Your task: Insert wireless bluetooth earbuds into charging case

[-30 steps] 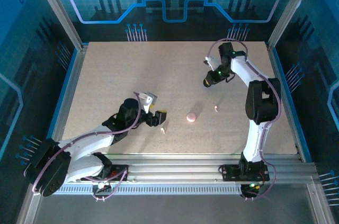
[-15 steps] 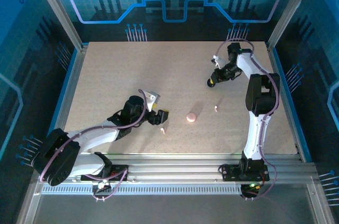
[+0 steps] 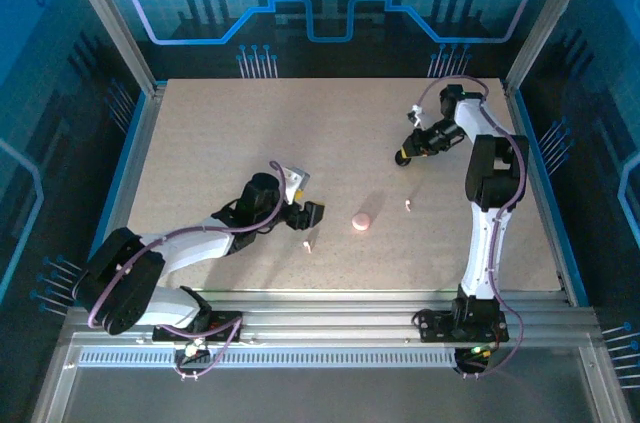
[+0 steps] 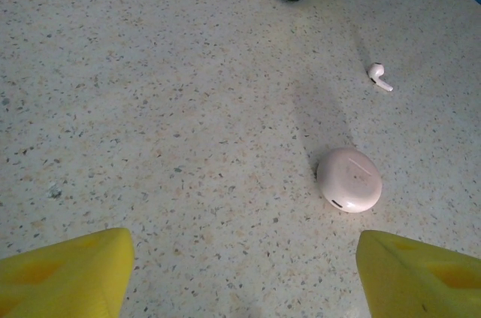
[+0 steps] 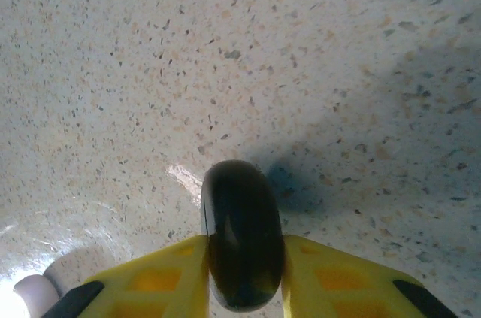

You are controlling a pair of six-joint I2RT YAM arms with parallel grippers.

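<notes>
The left gripper (image 3: 306,215) is hanging wide open and empty over the speckled beige tabletop (image 3: 220,133). The round pink plastic case (image 3: 361,222) is lying just ahead of it, one whitish stemmed earbud (image 3: 408,205) is lying beyond that case, and a second whitish earbud (image 3: 308,246) is lying beside the gripper toward the near edge. The right gripper (image 3: 404,156) is pinching a round black plastic puck (image 5: 242,235) between its yellow fingers (image 5: 331,280) at the far right, apart from the side rail, with bare surface stretching across the far left.

Black case (image 5: 240,228) partly hidden low between right gripper's yellow fingers (image 5: 161,277). Pale blurred shape (image 5: 34,292) cropped at the lower-left corner, unidentifiable. Left fingertips (image 4: 64,277) cut by bottom edge. Earbud (image 3: 408,205) too small for detail from above.
</notes>
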